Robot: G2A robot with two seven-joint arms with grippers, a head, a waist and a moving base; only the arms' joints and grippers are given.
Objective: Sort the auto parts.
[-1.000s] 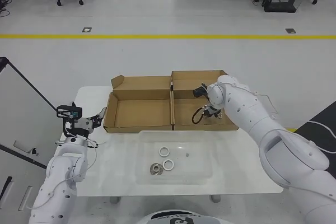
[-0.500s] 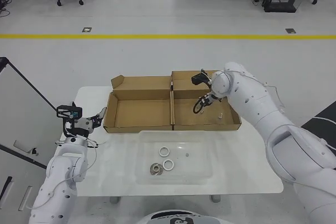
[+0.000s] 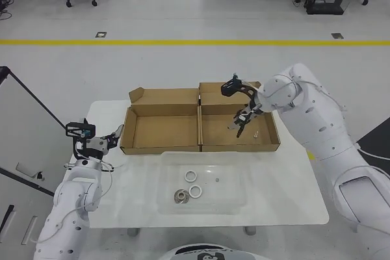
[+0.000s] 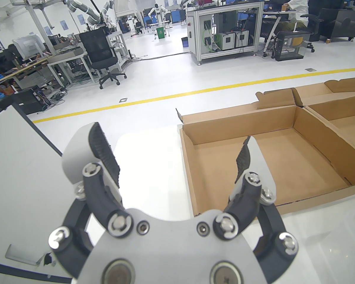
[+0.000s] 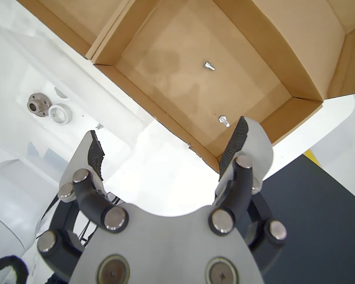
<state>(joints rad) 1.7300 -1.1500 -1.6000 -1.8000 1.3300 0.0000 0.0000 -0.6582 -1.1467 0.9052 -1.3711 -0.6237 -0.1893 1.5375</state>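
Observation:
Two open cardboard boxes stand side by side at the table's far edge. The left box [image 3: 161,130] [image 4: 272,164] is bare inside. The right box [image 3: 214,130] [image 5: 171,60] holds two small silver bolts [image 5: 208,66] [image 5: 224,120]. My right gripper [image 3: 240,127] [image 5: 167,132] hangs open above the right box, with nothing between its fingers. In the clear tray [image 3: 234,195] lie two white rings [image 3: 190,175] [image 3: 195,191], a metal flange [image 3: 180,195] [image 5: 37,106] and a small bolt [image 3: 218,177]. My left gripper [image 3: 114,134] [image 4: 171,140] is open, just left of the left box.
The white table [image 3: 279,188] has free room to the right of the tray and in front of the right box. A light grey panel [image 3: 13,123] stands beside the table on the left. The boxes' rear flaps [image 3: 166,97] stand up.
My right arm has swung out to the right and its gripper has shifted slightly right over the right box. The left arm has not moved.

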